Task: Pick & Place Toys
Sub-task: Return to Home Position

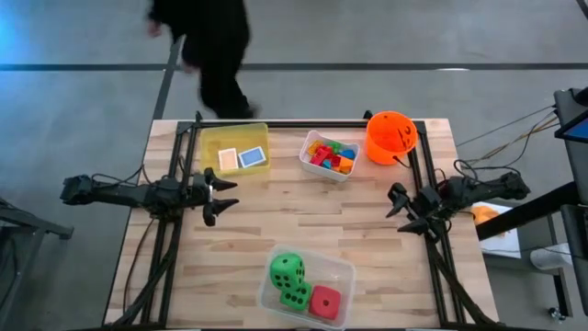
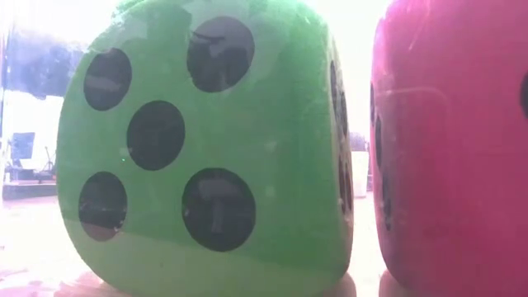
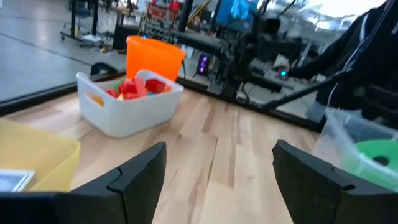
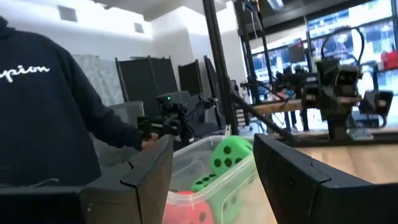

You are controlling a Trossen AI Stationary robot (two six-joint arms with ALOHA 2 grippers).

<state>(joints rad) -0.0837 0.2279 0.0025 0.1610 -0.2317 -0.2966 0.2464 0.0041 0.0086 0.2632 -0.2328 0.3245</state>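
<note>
Two green dotted dice and a pink die lie in a clear tub near the table's front edge. In the low view a green die and the pink die fill the picture. Small bright blocks fill a white tub. A beige tile and a blue tile lie flat in a yellow tub. My left gripper is open and empty at the table's left. My right gripper is open and empty at the right.
An orange bucket with a face stands at the far right, beside the white tub. A person in dark clothes stands beyond the far edge and another shows in the right wrist view. Bare wood lies between the two grippers.
</note>
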